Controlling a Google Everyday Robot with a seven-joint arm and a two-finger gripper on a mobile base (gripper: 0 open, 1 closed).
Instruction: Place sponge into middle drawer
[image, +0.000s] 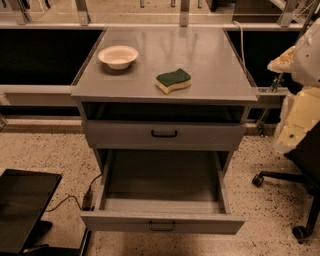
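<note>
The sponge (173, 80) has a dark green face over a pale yellow body. It lies on the grey cabinet top (200, 55), right of centre near the front edge. The middle drawer (162, 222) is pulled out wide open below, and its long tray shows nothing inside. The upper handled drawer front (164, 134) is shut. My arm's cream and white parts hang at the right edge of the camera view. My gripper (292, 132) is there, beside the cabinet, above the level of its top and well right of the sponge. It holds nothing that I can see.
A white bowl (118, 56) stands on the cabinet top at the left rear. A black office chair base (295, 200) with castors stands on the floor at the right. A dark flat panel (22, 207) and a cable (75, 197) lie on the floor at the left.
</note>
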